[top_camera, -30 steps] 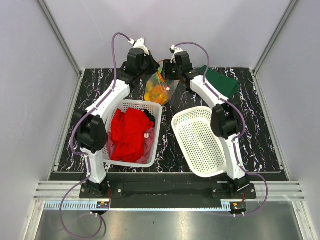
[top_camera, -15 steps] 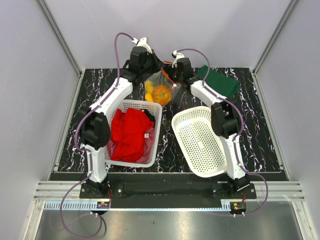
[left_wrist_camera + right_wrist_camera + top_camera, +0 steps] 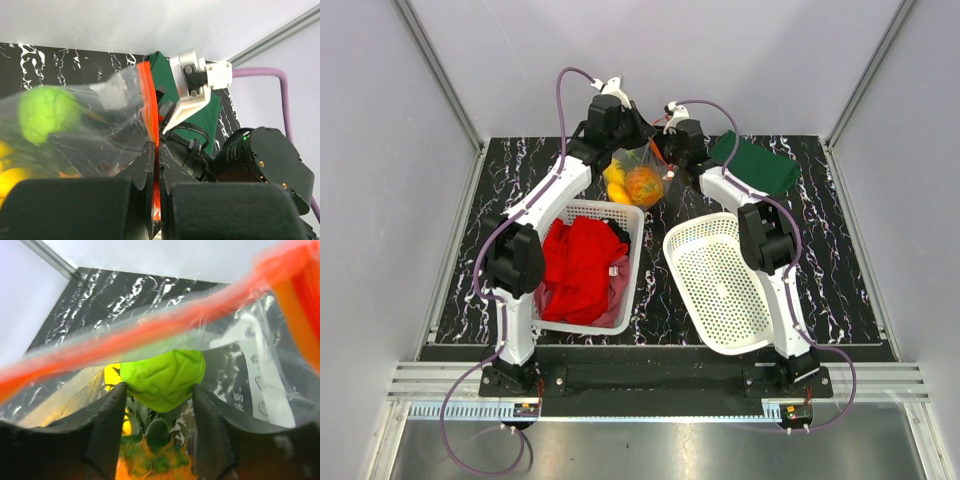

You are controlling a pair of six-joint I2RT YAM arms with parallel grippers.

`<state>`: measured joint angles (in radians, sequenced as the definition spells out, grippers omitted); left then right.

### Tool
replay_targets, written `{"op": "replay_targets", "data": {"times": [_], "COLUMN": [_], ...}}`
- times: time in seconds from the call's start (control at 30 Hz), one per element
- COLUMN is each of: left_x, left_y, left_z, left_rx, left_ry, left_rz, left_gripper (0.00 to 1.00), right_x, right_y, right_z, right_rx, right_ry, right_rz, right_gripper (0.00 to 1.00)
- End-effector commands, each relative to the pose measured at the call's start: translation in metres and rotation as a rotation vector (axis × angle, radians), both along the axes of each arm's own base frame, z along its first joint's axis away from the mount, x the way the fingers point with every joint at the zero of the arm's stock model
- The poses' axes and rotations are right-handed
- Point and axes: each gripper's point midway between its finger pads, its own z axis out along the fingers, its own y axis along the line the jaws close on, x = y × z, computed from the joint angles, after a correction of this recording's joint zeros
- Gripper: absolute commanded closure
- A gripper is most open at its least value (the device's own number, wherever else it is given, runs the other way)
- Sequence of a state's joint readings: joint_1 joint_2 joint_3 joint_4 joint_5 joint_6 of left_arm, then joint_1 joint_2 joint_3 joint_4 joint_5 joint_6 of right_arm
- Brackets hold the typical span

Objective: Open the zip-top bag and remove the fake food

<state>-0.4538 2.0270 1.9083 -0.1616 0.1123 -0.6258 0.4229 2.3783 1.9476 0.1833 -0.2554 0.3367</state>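
The zip-top bag hangs off the table at the back centre, between my two grippers. My left gripper is shut on its red-orange zip strip, which is pinched flat between the left gripper's jaws. My right gripper is at the bag's mouth with its fingers apart. The strip runs blurred across that view above them. Past the right gripper lie the round green fruit, the pineapple's leaves and a yellow piece. The green fruit sits near the bag's mouth.
A white basket holding a red cloth stands front left. An empty white perforated basket lies tilted front right. A dark green cloth lies at the back right. Enclosure walls stand close behind.
Both grippers have moved a little, the right one slightly down. The food has settled into the bag's lower end.
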Motion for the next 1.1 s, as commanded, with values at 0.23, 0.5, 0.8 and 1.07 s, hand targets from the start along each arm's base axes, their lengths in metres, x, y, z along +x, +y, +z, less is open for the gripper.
{"op": "replay_targets", "data": {"times": [0.23,0.5,0.8,1.07], "left_x": [-0.013,-0.020,-0.037,-0.044], "left_y": [-0.005,-0.007,0.018,-0.002], "left_z": [0.047,0.054,0.080,0.112], "left_rx": [-0.053,-0.155,-0.407,-0.659], "left_ry": [-0.110,-0.082,-0.027,0.050], "left_rz": [-0.046,-0.129,-0.028,-0.096], "left_gripper": [1.00,1.00,1.00,1.00], "right_x": [-0.006,-0.035,-0.067,-0.073], "right_y": [0.005,-0.015,-0.050,-0.052], "right_z": [0.048,0.060,0.096,0.120], "right_rx": [0.074,0.003,-0.168,-0.201], "right_ry": [-0.136,-0.065,0.044,0.088], "right_rz": [0.066,0.048,-0.011,0.008], "right_gripper": [0.78,0.86,0.84,0.81]}}
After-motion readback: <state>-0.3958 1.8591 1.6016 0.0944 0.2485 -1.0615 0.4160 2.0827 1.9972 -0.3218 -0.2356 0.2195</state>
